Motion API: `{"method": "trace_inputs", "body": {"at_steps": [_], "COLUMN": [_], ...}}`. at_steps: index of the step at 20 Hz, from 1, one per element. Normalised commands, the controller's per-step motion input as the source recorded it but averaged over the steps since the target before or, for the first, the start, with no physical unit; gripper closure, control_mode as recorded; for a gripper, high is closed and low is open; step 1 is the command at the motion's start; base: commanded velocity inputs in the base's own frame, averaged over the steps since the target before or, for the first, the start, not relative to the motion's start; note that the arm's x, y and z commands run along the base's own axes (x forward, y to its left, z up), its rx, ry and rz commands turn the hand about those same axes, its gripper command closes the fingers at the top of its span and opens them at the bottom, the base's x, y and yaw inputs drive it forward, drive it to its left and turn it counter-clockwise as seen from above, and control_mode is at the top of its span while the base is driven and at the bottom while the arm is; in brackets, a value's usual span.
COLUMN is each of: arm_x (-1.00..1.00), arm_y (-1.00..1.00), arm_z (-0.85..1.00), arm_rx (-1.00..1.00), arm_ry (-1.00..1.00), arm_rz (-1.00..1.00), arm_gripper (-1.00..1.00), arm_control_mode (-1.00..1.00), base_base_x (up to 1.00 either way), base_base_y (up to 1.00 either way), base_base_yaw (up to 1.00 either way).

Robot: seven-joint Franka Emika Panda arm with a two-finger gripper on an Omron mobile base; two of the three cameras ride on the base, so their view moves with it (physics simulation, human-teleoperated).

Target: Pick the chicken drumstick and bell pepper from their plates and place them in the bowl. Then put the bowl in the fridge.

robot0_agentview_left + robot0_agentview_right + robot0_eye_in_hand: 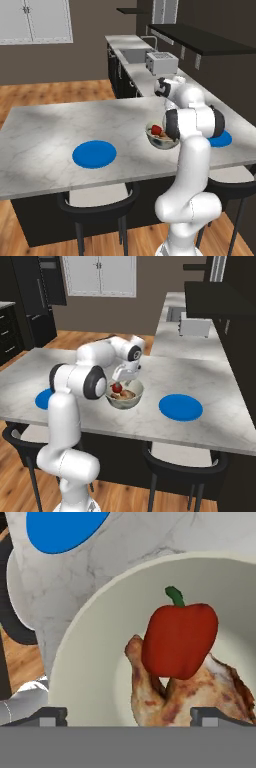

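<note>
Blue plates (180, 407) flanking bowl (131, 398)

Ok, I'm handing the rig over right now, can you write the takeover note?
End effector: open, holding nothing, poised just above the bowl.
Bell pepper: inside the bowl, on top of the chicken drumstick.
Plates: both blue plates sit on the marble island, one on each side of the bowl.
Done: both food items are in the bowl.
Left: grasp the bowl and carry it to the fridge; the bowl stands on the island, not yet gripped.
</note>
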Motion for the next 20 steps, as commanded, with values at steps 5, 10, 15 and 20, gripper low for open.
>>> {"method": "trace_inputs", "body": {"at_steps": [5, 10, 15, 20], "arm_x": [-0.54, -0.76, -0.58, -0.2], "arm_y": [0.03, 0.04, 0.01, 0.1], "arm_z": [0.23, 0.0, 0.05, 0.28], "arm_rx": [0.0, -0.02, -0.08, -0.13], "arm_ry": [-0.08, -0.24, -0.34, -0.06], "arm_rz": [0.0, 0.0, -0.02, -0.02], "arm_gripper": [-1.0, -1.0, -1.0, -1.0], "arm_control_mode": [-1.0, -1.0, -1.0, -1.0], "base_base_x": [0.0, 0.0, 0.0, 0.0], "base_base_y": [0.0, 0.0, 0.0, 0.0], "base_base_yaw": [0.0, 0.0, 0.0, 0.0]}}
